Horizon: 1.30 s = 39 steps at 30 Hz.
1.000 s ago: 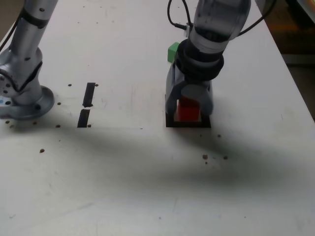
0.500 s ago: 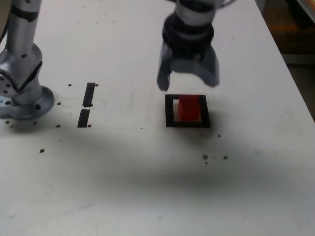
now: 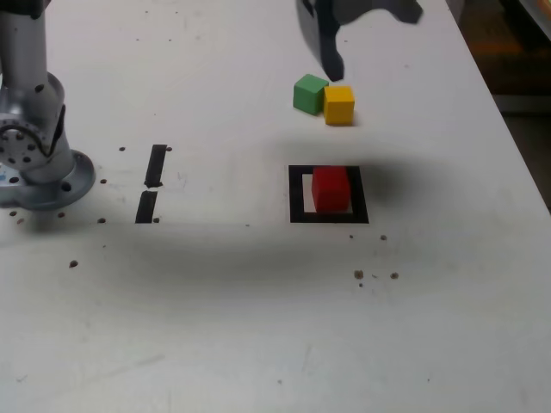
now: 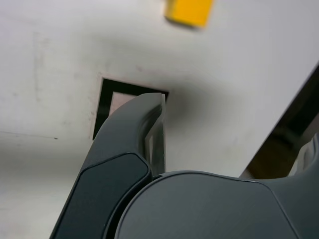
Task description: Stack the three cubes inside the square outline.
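The red cube [image 3: 331, 189] stands alone inside the black square outline [image 3: 297, 194], touched by nothing. Beyond it, the green cube [image 3: 308, 93] and the yellow cube [image 3: 339, 104] sit side by side on the white table, touching. My gripper [image 3: 373, 41] hangs open and empty high above the far part of the table, over those two cubes. In the wrist view one dark finger [image 4: 144, 119] covers most of the square outline [image 4: 103, 102] and hides the red cube. The yellow cube [image 4: 189, 11] shows past it.
The arm's grey base [image 3: 39, 168] stands at the exterior view's left. Two short black tape strips [image 3: 155, 165] lie beside it. Small brown specks [image 3: 374, 275] dot the table. The table's edge [image 3: 516, 146] runs down the exterior view's right.
The gripper opened and let go of the red cube inside the outline. It then rose and drew back toward the far side, uncovering the green and yellow cubes.
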Motion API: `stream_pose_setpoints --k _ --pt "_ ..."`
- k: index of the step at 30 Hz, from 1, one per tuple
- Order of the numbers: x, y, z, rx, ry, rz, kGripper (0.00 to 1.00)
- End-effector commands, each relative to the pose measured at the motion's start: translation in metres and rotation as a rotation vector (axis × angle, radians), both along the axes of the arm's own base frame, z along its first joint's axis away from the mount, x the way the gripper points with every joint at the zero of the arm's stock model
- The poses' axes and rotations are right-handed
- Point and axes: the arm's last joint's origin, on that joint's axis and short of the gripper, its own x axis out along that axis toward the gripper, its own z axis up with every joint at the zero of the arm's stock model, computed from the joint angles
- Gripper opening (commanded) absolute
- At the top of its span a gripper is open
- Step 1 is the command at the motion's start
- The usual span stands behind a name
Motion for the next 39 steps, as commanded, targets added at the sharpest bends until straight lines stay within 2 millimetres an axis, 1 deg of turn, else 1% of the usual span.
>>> stream_pose_setpoints --k 1,4,7,16,19,24,30,35,39 --pt "-0.003 0.0 -0.01 -0.024 0.03 0.216 0.97" --pt "-0.009 0.004 -0.02 -0.035 0.093 0.38 0.95" --pt "-0.015 0.007 -0.024 -0.053 0.156 0.48 0.92" --pt "-0.004 -0.001 -0.037 -0.125 0.212 0.61 0.92" --pt "0.0 -0.001 -0.039 -0.139 0.195 0.658 0.93" --pt "0.012 -0.002 -0.043 -0.145 0.162 0.763 0.99" --pt "0.026 0.003 -0.059 -0.09 0.089 0.907 1.0" --pt "0.026 0.01 -0.062 -0.03 0.035 0.998 1.0" --pt "0.025 0.016 -0.067 -0.025 0.025 1.031 1.0"
